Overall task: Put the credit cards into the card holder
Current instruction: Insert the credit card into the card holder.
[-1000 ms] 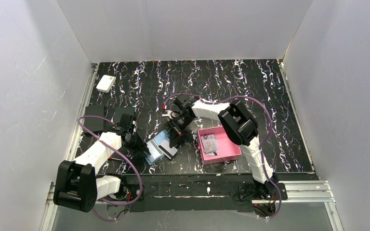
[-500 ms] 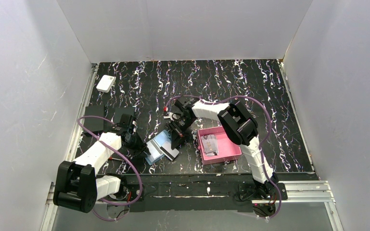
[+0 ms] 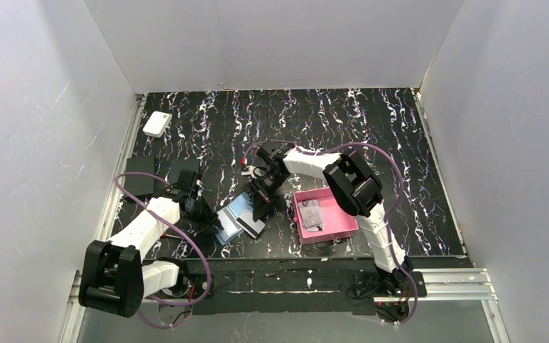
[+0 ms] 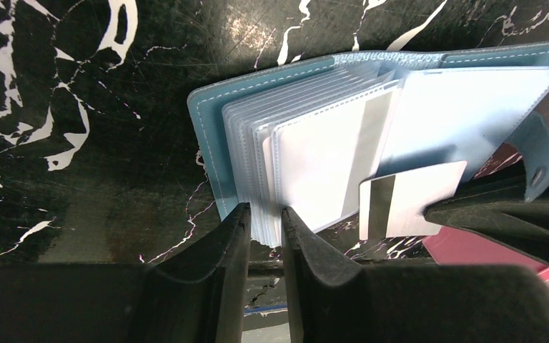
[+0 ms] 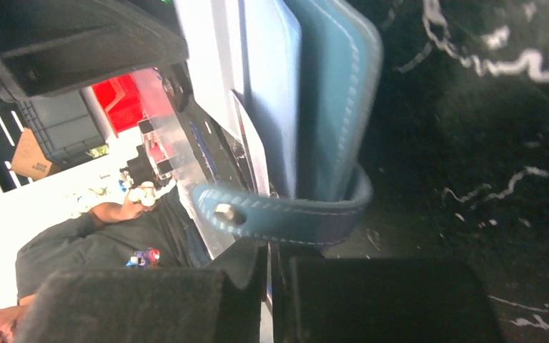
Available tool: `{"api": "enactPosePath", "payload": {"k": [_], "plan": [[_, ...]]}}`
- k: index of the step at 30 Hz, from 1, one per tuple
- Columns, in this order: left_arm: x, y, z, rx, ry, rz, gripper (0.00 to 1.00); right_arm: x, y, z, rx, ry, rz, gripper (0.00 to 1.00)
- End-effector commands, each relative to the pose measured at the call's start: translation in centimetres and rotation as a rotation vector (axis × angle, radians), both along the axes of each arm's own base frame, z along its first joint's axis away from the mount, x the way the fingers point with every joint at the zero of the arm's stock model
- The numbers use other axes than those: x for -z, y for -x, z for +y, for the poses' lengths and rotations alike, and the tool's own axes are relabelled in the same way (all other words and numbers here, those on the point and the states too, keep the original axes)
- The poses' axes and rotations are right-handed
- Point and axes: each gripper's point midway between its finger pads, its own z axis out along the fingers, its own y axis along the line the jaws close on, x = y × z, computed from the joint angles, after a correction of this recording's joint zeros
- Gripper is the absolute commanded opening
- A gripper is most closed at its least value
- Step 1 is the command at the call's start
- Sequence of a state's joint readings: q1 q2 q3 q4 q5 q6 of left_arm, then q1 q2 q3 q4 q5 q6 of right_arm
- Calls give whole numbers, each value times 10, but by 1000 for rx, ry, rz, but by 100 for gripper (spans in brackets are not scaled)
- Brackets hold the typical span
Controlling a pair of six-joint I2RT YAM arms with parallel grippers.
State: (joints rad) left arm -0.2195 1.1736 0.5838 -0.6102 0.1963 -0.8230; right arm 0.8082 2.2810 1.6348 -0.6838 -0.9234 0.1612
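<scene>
Right jaws pinch a striped credit card (image 4: 414,194) at the open card holder (image 4: 314,150).

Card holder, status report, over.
Left gripper jaws shut on sleeves of teal folding card holder. Right gripper jaws hold striped grey credit card, not inserted. Snap tab close beside.

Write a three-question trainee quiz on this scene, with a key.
1. True or false: the wallet lies shut on the table.
2. The right gripper holds: A. a pen B. a striped card C. nothing
3. Fill in: the tray right of the wallet is ___ in colour.

Key: 1 false, it lies open with its sleeves fanned; 2 B; 3 pink.
</scene>
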Motion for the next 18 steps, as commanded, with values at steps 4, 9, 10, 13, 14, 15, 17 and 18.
{"api": "enactPosePath", "payload": {"k": [4, 9, 10, 13, 14, 15, 17, 18], "plan": [[18, 22, 30, -9, -157, 62, 21, -1, -11, 20, -3, 10, -65, 1], [19, 22, 29, -7, -153, 64, 21, -2, -13, 27, -1, 6, -61, 1], [19, 22, 29, -6, -153, 64, 21, -1, -14, 28, -1, 6, -62, 1], [19, 21, 29, -6, -150, 60, 21, -2, -16, 34, 0, -5, -63, 1], [20, 22, 29, -6, -151, 62, 21, -3, -17, 36, 1, -8, -63, 1], [20, 22, 29, -6, -152, 60, 21, -3, -18, 37, 2, -7, -67, 1], [19, 21, 29, -6, -151, 59, 21, -1, -22, 33, 5, 11, -80, 1], [19, 21, 29, -5, -150, 58, 21, 0, -22, 28, 7, 20, -76, 1]]}}
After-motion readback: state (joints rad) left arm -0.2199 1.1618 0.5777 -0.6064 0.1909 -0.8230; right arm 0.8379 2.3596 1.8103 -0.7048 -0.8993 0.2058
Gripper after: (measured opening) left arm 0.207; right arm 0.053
